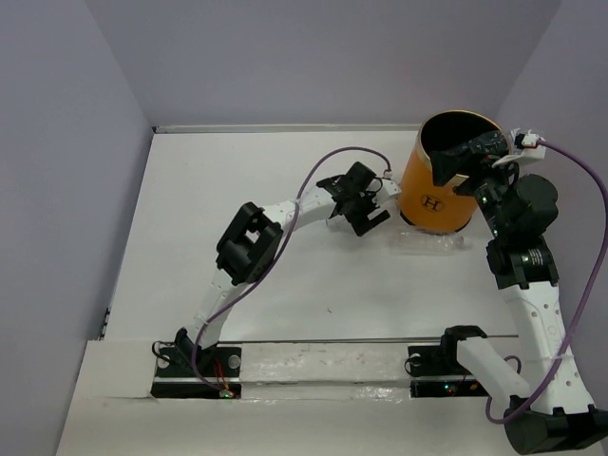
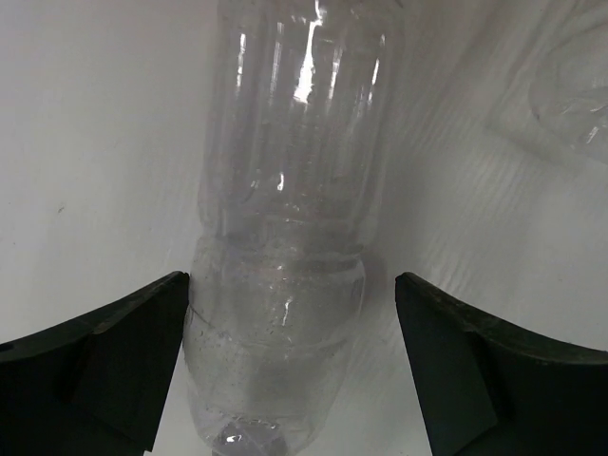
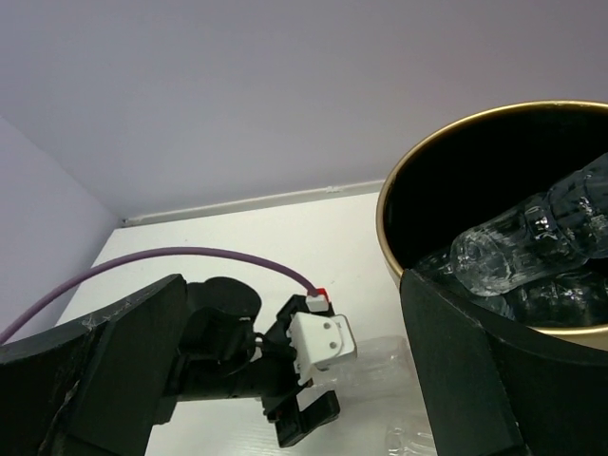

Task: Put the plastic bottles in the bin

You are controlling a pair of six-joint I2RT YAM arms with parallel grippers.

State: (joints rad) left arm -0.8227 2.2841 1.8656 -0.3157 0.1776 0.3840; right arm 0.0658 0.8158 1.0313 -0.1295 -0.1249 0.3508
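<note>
My white desk (image 1: 237, 180) carries the orange bin (image 1: 427, 185), which stands upright near its far right corner. A clear bottle (image 1: 432, 245) lies flat just in front of the bin's base. Under my left wrist, a ribbed bottle (image 2: 285, 237) lies on the desk, with the edge of a further bottle (image 2: 565, 85) near it.

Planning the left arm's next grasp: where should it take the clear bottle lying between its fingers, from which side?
Grip the bottle across its round body, coming down from above. It lies flat on the table, lengthwise between the fingers of the open left end effector, so closing pinches its width.
</note>
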